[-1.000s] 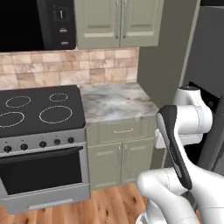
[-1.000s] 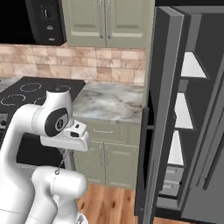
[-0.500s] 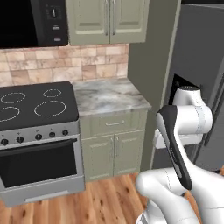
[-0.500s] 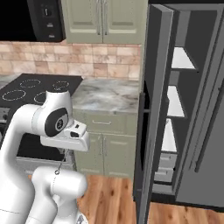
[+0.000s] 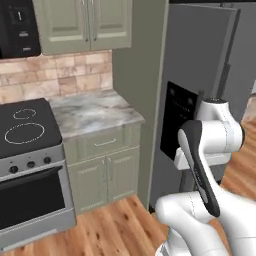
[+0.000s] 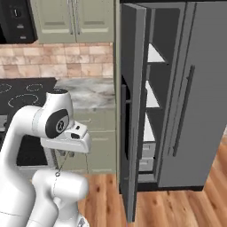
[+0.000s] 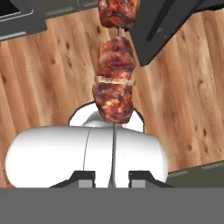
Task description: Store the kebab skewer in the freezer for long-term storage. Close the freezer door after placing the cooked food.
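Seen from the hand view, my gripper (image 7: 113, 176) is shut on the thin metal stick of the kebab skewer (image 7: 113, 94), whose red-brown meat chunks hang over the wooden floor. The freezer door (image 6: 132, 111) stands open, edge-on in the right base view; from the left base view its outer face (image 5: 192, 75) carries the black dispenser panel (image 5: 176, 120). Behind the door the freezer (image 6: 152, 99) shows white shelves and grey drawers low down. My folded arm (image 6: 51, 124) is left of the door and apart from it.
The fridge's plain door (image 6: 199, 97) is shut, with a long dark handle. A marble counter (image 5: 95, 112) over green cabinets (image 5: 105, 170) sits left of the fridge, then the black stove (image 5: 25, 132). Wooden floor (image 6: 168, 204) lies in front of the fridge.
Both base views have swung right: stove and counter slide left and more of the fridge comes into view, so the camera moved. The arm keeps its folded pose.
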